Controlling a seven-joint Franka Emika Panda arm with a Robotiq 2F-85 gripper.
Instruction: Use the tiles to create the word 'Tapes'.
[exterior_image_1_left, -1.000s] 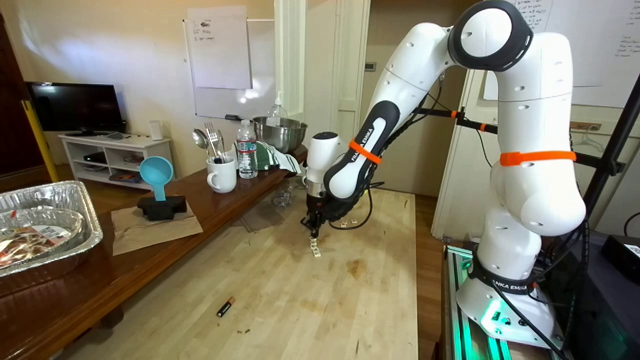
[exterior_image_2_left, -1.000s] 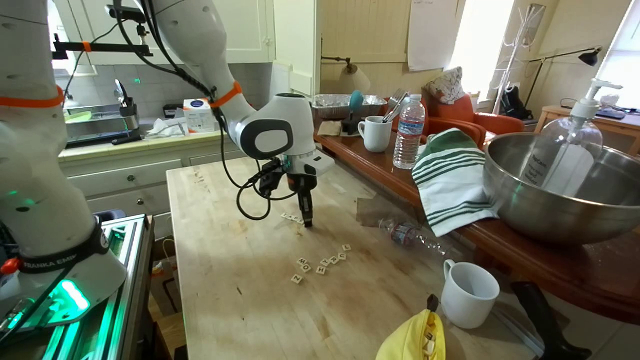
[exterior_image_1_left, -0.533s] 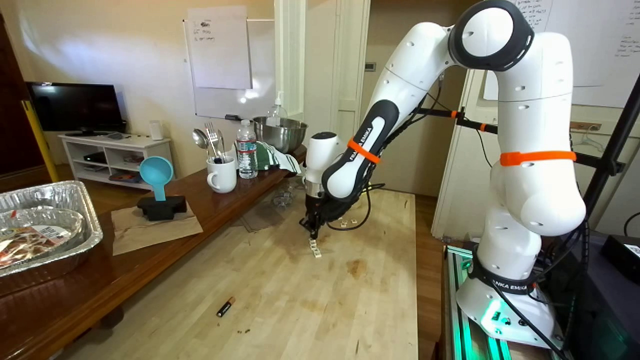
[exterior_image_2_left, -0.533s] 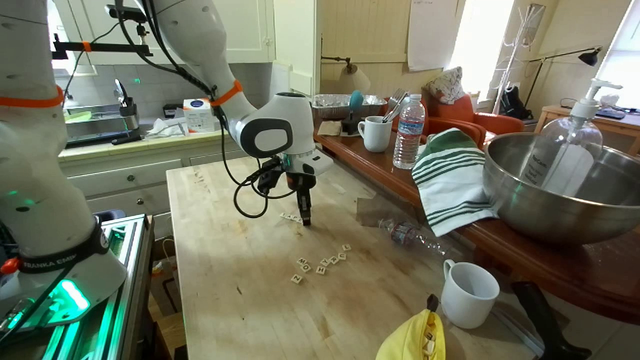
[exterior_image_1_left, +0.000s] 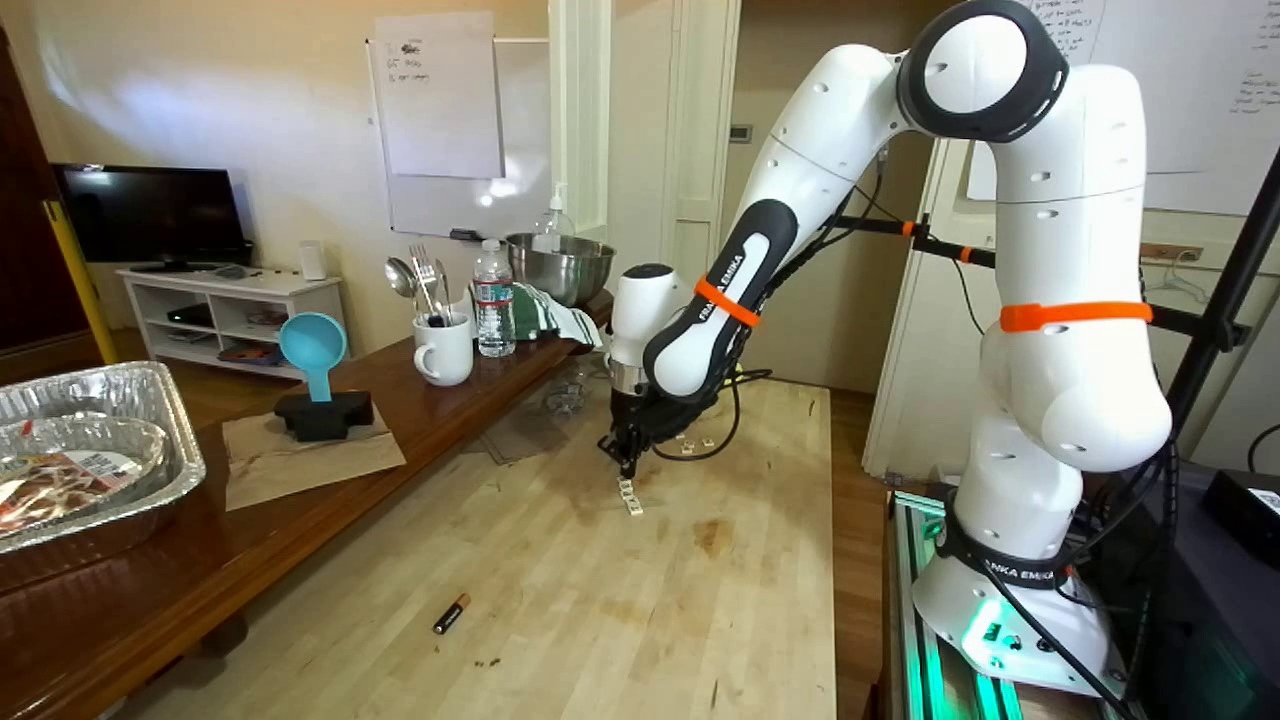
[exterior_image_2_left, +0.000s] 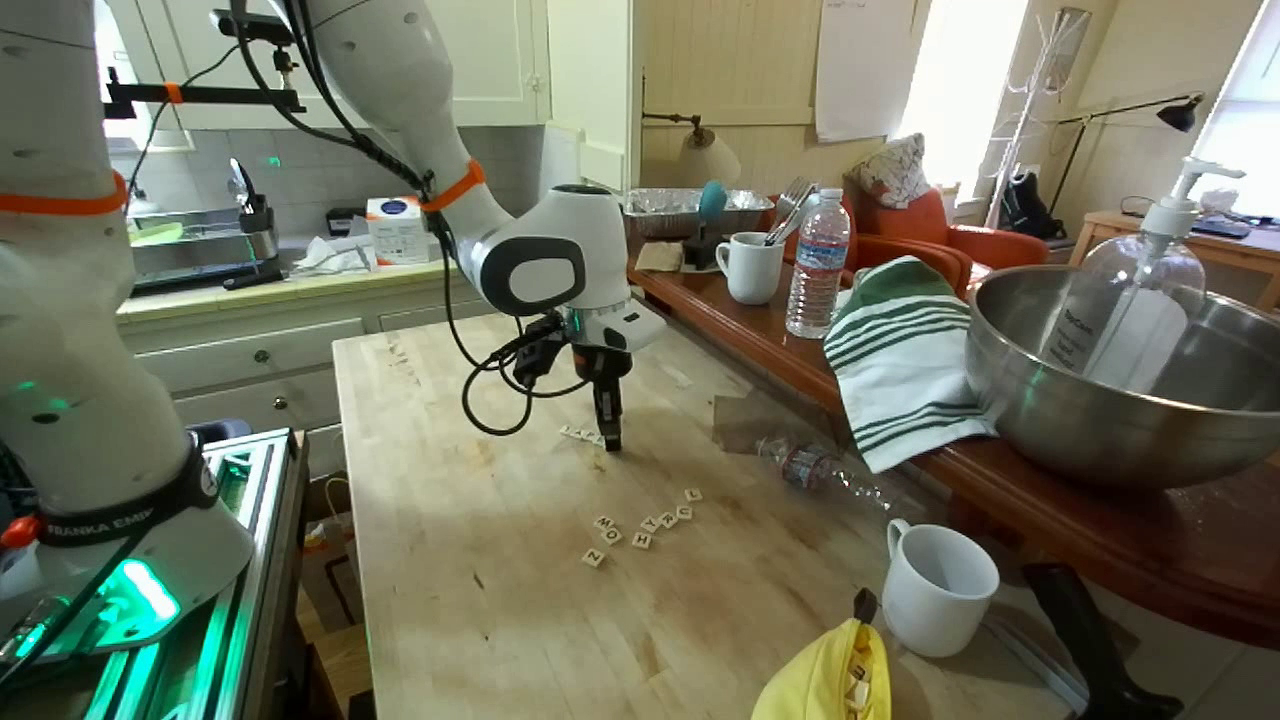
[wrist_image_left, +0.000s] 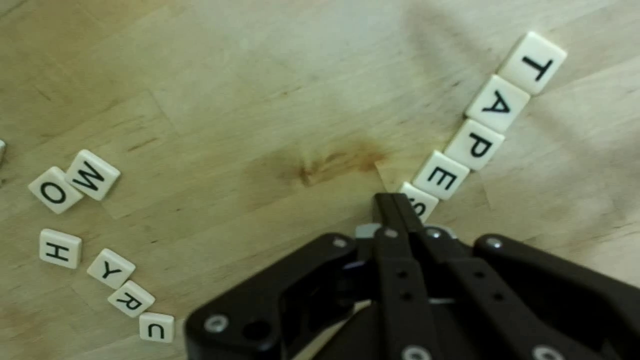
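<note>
Pale letter tiles form a slanted row in the wrist view: the T tile (wrist_image_left: 541, 52), the A tile (wrist_image_left: 506, 95), the P tile (wrist_image_left: 465, 142), the E tile (wrist_image_left: 434, 167) and the S tile (wrist_image_left: 425, 200). Neighbouring tiles touch or nearly touch, and the row steps slightly at the E. My gripper (wrist_image_left: 392, 196) is shut with its fingertips together and nothing between them. It stands right beside the S tile and hides part of it; I cannot tell whether they touch. The gripper (exterior_image_1_left: 627, 470) is low over the table at the row's end in both exterior views (exterior_image_2_left: 613, 447).
Several other tiles lie apart, among them an O tile (wrist_image_left: 44, 184), an H tile (wrist_image_left: 60, 240) and a U tile (wrist_image_left: 156, 320). A battery (exterior_image_1_left: 451, 614), a yellow pouch (exterior_image_2_left: 815, 675), a white mug (exterior_image_2_left: 940, 590) and a plastic bottle (exterior_image_2_left: 820, 470) are also on the table.
My gripper has shifted slightly left in both exterior views, mostly in the earlier half second. It looks nearly still since then. The tile row has hardly moved.
</note>
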